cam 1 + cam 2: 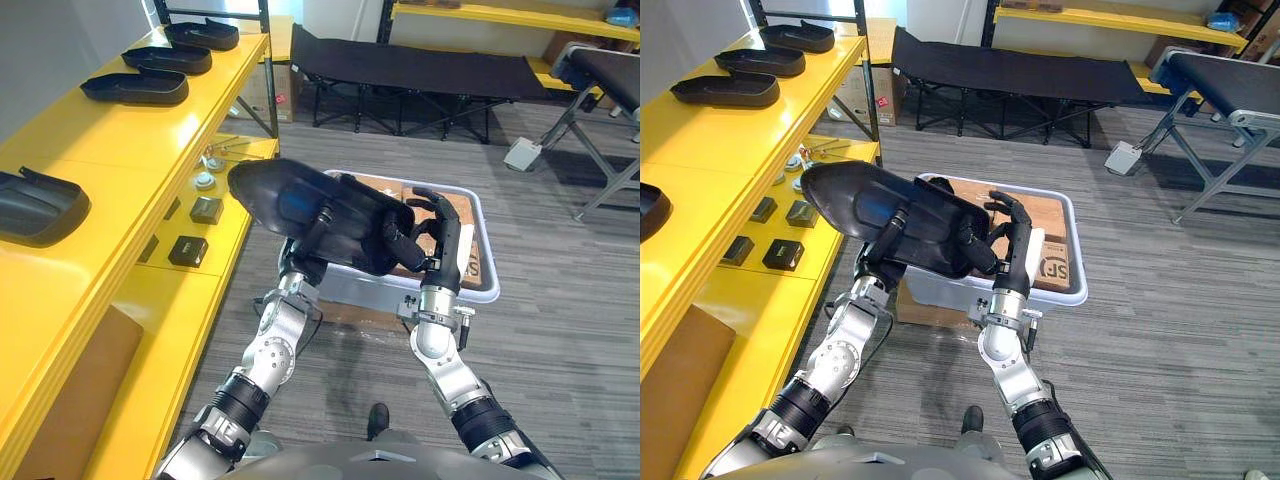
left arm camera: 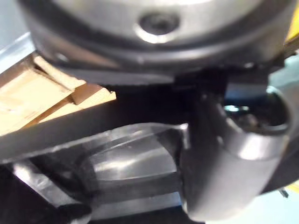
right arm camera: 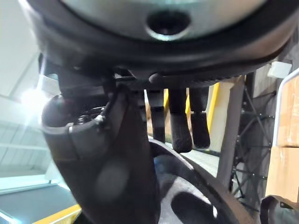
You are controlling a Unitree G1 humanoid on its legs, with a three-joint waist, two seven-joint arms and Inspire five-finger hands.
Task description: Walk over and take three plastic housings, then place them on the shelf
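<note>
A black plastic housing [image 1: 285, 200] hangs tilted over a grey bin [image 1: 482, 222], carried between both hands. My left hand [image 1: 306, 260] is shut on its underside, with one finger hooked over the top, and its thumb [image 2: 219, 168] lies along the glossy shell [image 2: 117, 163]. At the housing's other end my right hand [image 1: 443, 245] stands upright and partly closed. Its bent fingers [image 3: 180, 126] stand off the rim [image 3: 187, 186] and its thumb leans on the edge. Several more housings [image 1: 135, 88] lie on the yellow shelf [image 1: 100, 140] to the left, one at the near end [image 1: 35, 205].
Cardboard lies inside the bin. Small black boxes [image 1: 188, 250] and round parts sit on the lower yellow shelf level. A brown carton [image 1: 70, 400] stands under the shelf. A black folding cot [image 1: 410, 65] and metal frames stand behind, on grey streaked floor.
</note>
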